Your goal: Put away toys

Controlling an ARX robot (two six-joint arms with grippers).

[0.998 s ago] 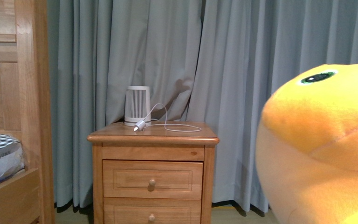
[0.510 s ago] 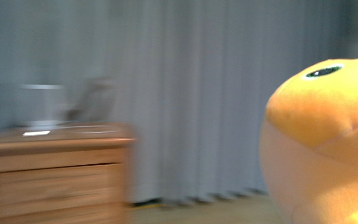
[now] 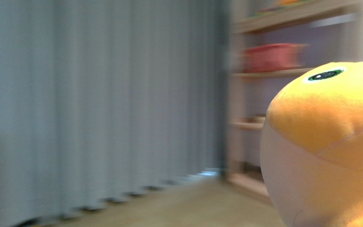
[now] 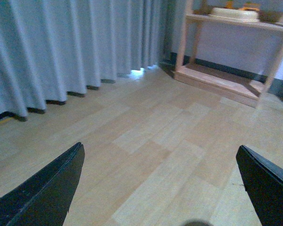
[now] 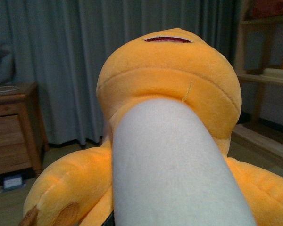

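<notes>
- Step: carrying the toy point(image 3: 321, 142) to its put-away spot, I think. Front view is blurry, so the robot is prob. turning.
- Toy is up in the air on the robot's R side, v. close to the front cam.
- R gripper: hidden behind the toy, can't tell if it's squeezing.
- L gripper point(image 4: 159, 150): spread wide, holding nothing, over the floor point(image 4: 155, 117).
- Next: face the shelf point(image 3: 238, 94), pick the red bin point(image 3: 272, 56) or a free board, lower the toy in, let go.
- Toy stands tall: eye point(image 3: 326, 74) & orange head up top, cream part below. Long way runs about up-down. Belly faces the R wrist cam.
</notes>
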